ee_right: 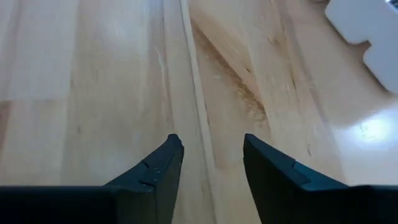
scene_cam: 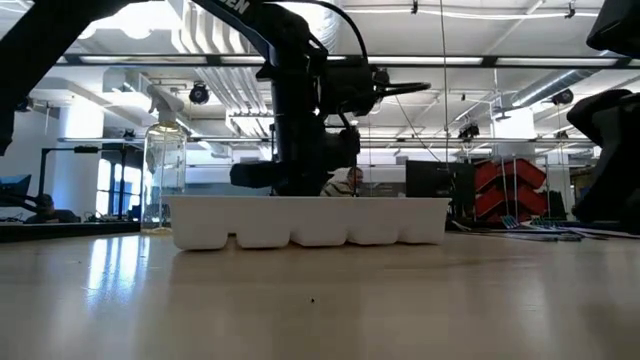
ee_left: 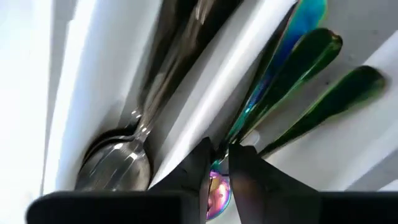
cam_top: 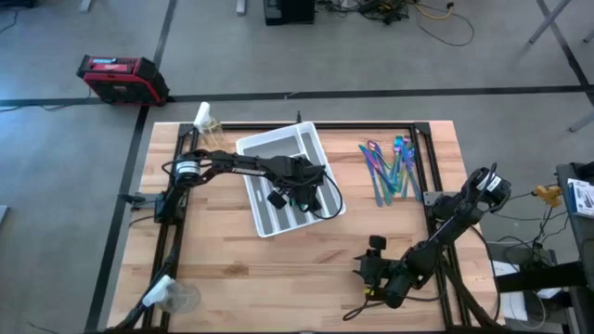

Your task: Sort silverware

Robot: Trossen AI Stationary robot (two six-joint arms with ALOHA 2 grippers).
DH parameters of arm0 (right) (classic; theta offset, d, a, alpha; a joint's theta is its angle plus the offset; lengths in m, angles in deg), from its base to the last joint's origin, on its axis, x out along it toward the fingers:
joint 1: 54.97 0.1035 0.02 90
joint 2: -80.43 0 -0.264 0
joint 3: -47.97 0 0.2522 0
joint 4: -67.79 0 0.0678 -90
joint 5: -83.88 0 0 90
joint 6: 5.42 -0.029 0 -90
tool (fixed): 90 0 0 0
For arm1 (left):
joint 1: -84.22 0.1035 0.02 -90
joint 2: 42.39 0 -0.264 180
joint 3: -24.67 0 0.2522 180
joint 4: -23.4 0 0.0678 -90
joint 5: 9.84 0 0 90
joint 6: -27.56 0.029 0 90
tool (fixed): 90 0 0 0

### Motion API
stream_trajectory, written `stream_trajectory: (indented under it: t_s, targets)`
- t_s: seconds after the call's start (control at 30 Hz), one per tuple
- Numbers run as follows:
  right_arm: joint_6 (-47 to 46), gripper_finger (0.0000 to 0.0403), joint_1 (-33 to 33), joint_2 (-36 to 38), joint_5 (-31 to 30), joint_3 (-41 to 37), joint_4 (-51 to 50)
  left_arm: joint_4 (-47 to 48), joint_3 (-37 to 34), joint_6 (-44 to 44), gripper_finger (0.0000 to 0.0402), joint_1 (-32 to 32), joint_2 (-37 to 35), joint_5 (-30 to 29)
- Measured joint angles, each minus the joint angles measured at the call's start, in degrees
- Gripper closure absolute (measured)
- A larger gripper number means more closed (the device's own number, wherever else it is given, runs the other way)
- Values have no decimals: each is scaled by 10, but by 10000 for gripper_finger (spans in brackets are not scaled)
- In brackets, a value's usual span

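Tray [cam_top: 263,148] mid-table w/ left gripper [cam_top: 299,197] over it; loose silverware [cam_top: 390,167] to its right; right gripper [cam_top: 369,267] near front.

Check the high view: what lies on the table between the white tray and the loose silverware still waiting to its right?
Nothing: in the high view, bare wood separates the white tray from the loose silverware. The left claw is over the tray.

A white compartmented tray [cam_top: 263,148] lies tilted at the centre of the wooden table [cam_top: 232,269]; in the low view it sits mid-frame, showing 5 scalloped feet along its near wall. A clear spray bottle [cam_top: 206,119] stands at the table's upper-left corner, and a clear plastic cup [cam_top: 176,299] sits at the lower left. On the grey floor in the upper left of the high view rests a red and black case [cam_top: 121,78].
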Motion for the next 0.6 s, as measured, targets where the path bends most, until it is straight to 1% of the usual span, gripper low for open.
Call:
stream_trajectory:
  t_s: [0.1,0.2,0.37,0.43,0.53,0.6]
  targets:
    - [9,230,0,1,-2,0,0,8,9,-24,346,-3,-3,-17]
    - [23,219,0,6,-2,0,-6,26,25,-66,341,-7,-3,-41]
    - [28,213,-1,62,-11,0,-73,88,69,-158,331,-19,-4,-43]
    - [25,214,-1,89,-34,0,-104,95,81,-204,329,-23,-5,-31]
    - [31,218,-2,122,-57,0,-127,90,83,-238,331,-26,-8,17]
    - [41,222,-3,134,-57,0,-125,83,81,-252,336,-25,-4,17]
